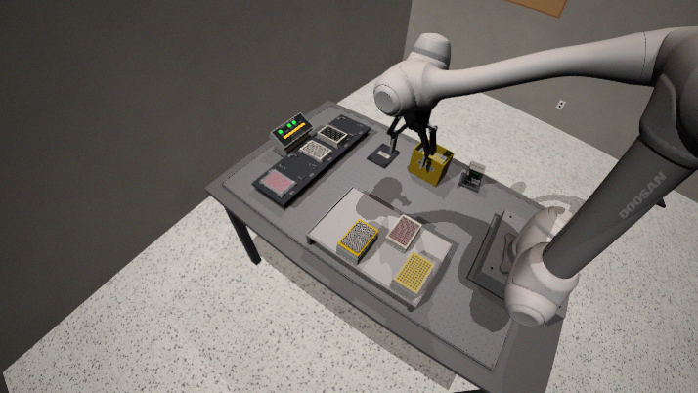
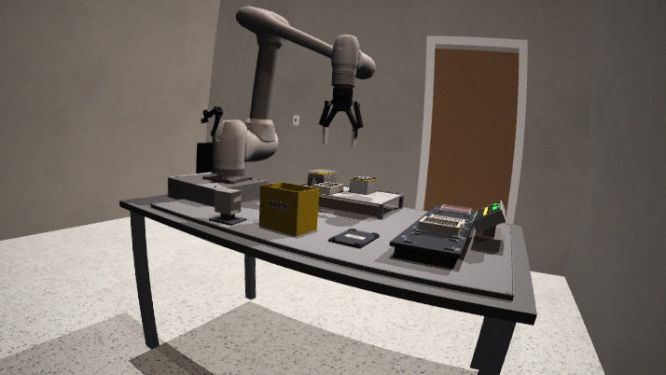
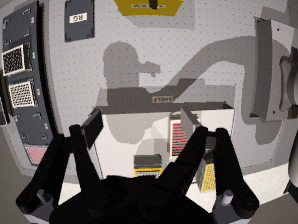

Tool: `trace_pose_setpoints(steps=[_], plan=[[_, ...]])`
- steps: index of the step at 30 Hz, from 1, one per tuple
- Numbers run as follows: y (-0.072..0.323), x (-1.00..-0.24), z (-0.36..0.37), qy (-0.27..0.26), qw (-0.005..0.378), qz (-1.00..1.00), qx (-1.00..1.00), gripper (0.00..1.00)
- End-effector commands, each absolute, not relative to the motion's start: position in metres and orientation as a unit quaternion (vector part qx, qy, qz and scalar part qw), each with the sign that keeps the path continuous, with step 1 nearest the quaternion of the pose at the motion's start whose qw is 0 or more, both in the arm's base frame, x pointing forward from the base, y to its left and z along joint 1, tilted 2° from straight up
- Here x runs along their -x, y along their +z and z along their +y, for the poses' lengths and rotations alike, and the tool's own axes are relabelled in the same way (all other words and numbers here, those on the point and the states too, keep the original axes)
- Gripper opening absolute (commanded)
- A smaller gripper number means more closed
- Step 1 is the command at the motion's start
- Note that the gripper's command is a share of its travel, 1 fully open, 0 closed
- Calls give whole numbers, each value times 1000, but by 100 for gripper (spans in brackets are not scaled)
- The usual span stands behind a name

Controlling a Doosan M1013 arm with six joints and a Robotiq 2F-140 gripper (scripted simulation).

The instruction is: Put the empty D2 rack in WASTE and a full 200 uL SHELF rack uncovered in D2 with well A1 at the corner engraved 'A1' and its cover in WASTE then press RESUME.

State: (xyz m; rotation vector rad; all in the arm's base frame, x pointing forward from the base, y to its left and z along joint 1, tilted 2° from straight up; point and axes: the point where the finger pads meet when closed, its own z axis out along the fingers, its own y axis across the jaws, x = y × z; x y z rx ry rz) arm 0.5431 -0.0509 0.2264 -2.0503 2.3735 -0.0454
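My gripper (image 1: 412, 153) is open and empty, high above the table between the yellow WASTE bin (image 1: 430, 163) and the shelf (image 1: 378, 244); it also shows in the exterior view (image 2: 339, 140). On the dark deck (image 1: 313, 158) the slot (image 1: 298, 166) between the pink plate (image 1: 278, 182) and the white plate (image 1: 315, 150) holds nothing. The shelf carries a yellow rack with a grey patterned top (image 1: 358, 238), a pink rack (image 1: 404, 232) and a yellow rack (image 1: 414, 273).
The reservoir (image 1: 332, 134) sits on the deck beyond the white plate. The panel (image 1: 291, 131) shows green lamps and an amber strip. The regrip nest (image 1: 383, 156) lies left of the bin. The button stand (image 1: 471, 179) is right of the bin.
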Motion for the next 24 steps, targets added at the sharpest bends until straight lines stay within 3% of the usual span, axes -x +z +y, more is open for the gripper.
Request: trace_pose_setpoints(steps=[1, 24], plan=[[227, -545, -40, -15, 3, 757, 653, 77], [225, -560, 64, -15, 3, 757, 653, 77]])
